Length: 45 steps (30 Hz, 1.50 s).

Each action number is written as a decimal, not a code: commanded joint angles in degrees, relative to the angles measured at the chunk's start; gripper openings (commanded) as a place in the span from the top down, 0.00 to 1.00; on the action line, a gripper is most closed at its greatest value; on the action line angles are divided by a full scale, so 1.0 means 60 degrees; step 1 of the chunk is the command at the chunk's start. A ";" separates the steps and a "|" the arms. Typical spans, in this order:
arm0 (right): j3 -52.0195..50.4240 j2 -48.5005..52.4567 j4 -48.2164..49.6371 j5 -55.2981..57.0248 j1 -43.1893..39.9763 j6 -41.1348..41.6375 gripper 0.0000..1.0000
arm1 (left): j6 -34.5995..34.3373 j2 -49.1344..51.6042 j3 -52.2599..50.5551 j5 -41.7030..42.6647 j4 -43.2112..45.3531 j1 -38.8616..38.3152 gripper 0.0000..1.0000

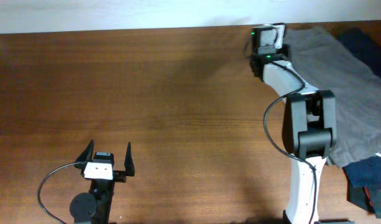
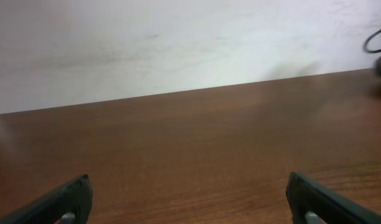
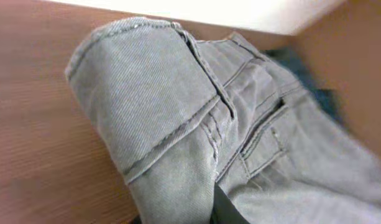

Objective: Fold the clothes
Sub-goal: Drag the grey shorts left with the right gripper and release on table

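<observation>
Where right pincer (image 1: 268, 35) pinches shorts (image 1: 347, 87), left pincer (image 1: 109, 149) gapes

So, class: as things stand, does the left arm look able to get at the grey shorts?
Probably not. The left arm sits at the near left of the table, while the grey shorts lie at its far right, beyond the right arm. The bare stretch between looks too wide to span.

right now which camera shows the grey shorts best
Right wrist: the grey shorts fill the frame, with seams, a pocket and a folded edge clear. Overhead shows them at the table's far right, partly behind the right arm. Left wrist shows mostly table and wall.
</observation>
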 commanded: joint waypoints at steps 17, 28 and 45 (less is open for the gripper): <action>0.0178 -0.0495 -0.1370 -0.7435 0.4390 0.2667 0.84 | 0.0153 -0.0055 -0.0022 0.0004 -0.0069 -0.0004 0.01; 0.0178 -0.0685 -0.1949 -1.3271 0.5118 0.3694 0.87 | 0.0153 -0.0055 -0.0022 0.0004 -0.0069 -0.0004 0.01; 0.1960 -0.0925 -0.3738 -1.1515 0.5890 0.2871 0.47 | 0.0153 -0.0055 -0.0022 0.0004 -0.0069 -0.0004 0.01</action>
